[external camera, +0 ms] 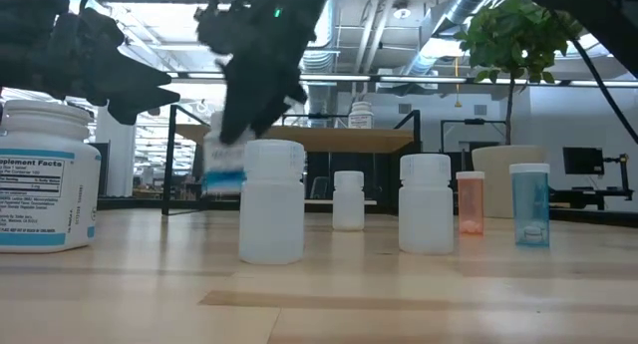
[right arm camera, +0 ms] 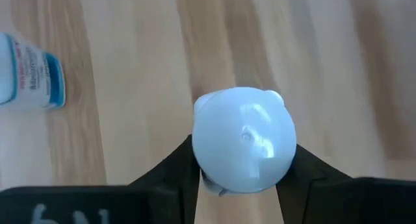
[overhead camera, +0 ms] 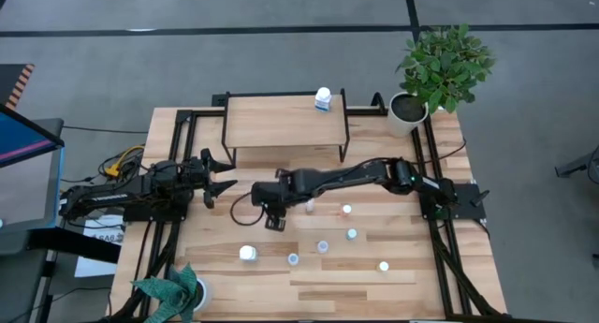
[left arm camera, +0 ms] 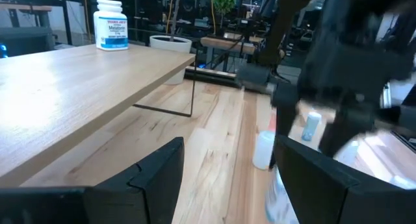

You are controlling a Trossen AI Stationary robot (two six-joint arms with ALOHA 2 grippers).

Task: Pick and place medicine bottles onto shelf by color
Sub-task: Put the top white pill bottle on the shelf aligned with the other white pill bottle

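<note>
While the right gripper (right arm camera: 239, 175) holds a white bottle (right arm camera: 244, 139), fingers clamped on its sides above the counter (overhead camera: 374, 286) near the shelf (overhead camera: 281, 122), a shallow grip could let the bottle slip or tilt in transit. Left gripper (overhead camera: 223, 173) waits beside it, fingers apart, close enough to be clipped.

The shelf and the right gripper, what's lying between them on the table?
Nothing: in the high view only bare tabletop separates the shelf from the right gripper, which is shut on a white bottle.
</note>
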